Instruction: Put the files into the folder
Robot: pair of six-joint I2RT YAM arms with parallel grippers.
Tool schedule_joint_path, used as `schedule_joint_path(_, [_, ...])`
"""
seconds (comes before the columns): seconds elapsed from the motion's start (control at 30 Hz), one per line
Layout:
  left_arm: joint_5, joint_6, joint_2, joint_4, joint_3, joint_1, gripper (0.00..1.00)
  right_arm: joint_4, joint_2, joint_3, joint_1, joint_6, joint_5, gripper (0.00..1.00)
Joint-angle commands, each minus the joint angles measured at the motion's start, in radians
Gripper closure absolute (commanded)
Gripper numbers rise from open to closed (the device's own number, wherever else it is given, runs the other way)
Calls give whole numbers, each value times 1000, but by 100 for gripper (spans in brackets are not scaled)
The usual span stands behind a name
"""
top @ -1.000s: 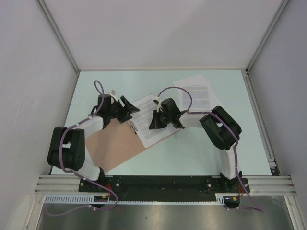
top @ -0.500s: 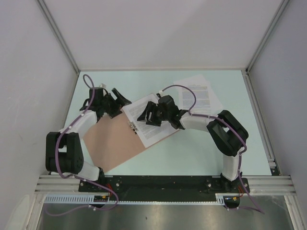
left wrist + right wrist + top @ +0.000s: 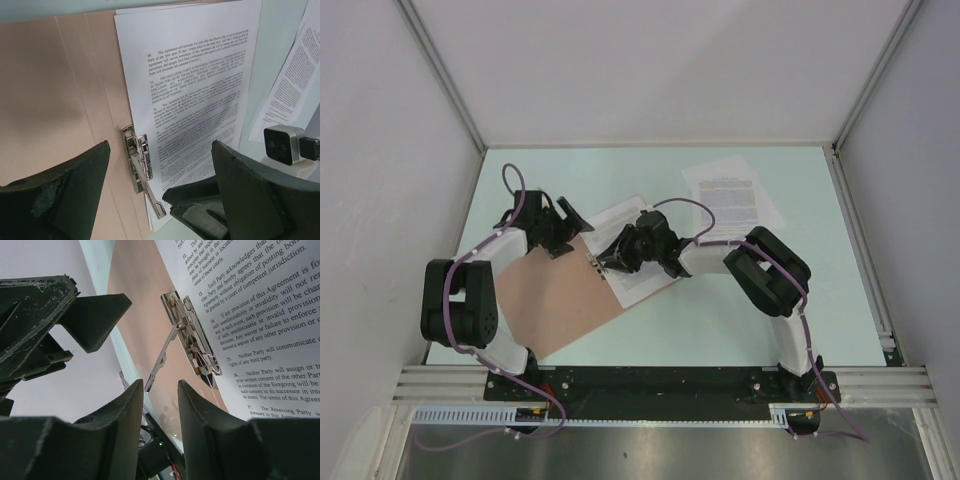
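The salmon-brown folder (image 3: 550, 300) lies open on the table, also seen in the left wrist view (image 3: 55, 100) and the right wrist view (image 3: 140, 290). A printed sheet (image 3: 642, 287) lies on its right half (image 3: 200, 75). A metal clip (image 3: 139, 155) sits at the sheet's edge with its lever (image 3: 162, 357) raised. My left gripper (image 3: 572, 222) is wide open above the folder's far edge. My right gripper (image 3: 607, 260) is open with a narrow gap (image 3: 160, 387), its fingertips just below the lever's tip. More printed sheets (image 3: 730, 195) lie at the back right.
White walls enclose the pale green table (image 3: 720, 320) on three sides. The two grippers are close together over the clip. The right wrist camera (image 3: 282, 145) shows in the left wrist view.
My right gripper has moved left across the sheet to the clip. My left gripper swung back toward the far left, then settled slightly nearer over the folder's far edge.
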Motion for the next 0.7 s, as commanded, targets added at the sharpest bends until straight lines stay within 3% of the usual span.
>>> schedule_joint_path(0.0, [-41, 26, 0, 8, -25, -1, 11, 74, 29, 51, 11, 46, -3, 65])
schedule_joint_path(0.67, [-56, 38, 10, 17, -41, -3, 12, 45, 34, 65, 44, 58, -17, 77])
